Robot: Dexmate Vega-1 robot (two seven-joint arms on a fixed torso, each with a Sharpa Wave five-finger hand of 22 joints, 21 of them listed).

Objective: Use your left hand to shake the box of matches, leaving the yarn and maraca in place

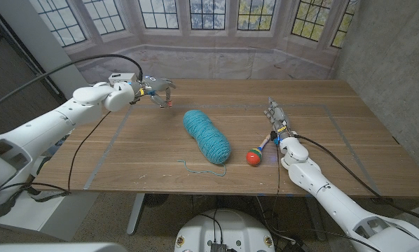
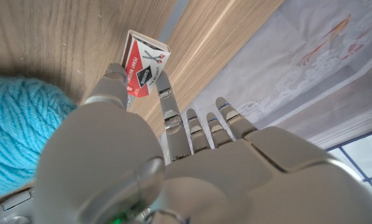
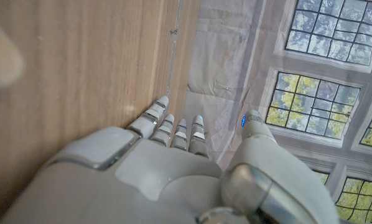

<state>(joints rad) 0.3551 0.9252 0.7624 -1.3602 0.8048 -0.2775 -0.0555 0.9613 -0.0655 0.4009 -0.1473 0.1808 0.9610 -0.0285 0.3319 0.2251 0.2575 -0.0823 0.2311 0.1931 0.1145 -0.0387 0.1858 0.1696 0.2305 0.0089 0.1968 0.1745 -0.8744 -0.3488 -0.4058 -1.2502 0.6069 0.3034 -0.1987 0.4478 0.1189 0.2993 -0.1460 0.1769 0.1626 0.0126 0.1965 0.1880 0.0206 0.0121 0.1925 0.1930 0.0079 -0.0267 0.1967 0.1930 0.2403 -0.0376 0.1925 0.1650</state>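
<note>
I am pinching the box of matches (image 2: 145,64) between thumb and a finger of my left hand (image 1: 155,91), holding it above the far left part of the table (image 1: 335,140) — so the pickup looks done and the shaking itself is what remains. The yarn (image 1: 207,136) and maraca (image 1: 260,150) are lying undisturbed mid-table. My right hand (image 1: 278,119) is waiting beside the maraca, fingers straight, holding nothing.

Left hand (image 1: 155,89) raised, fingers (image 2: 167,102) pinched
</note>
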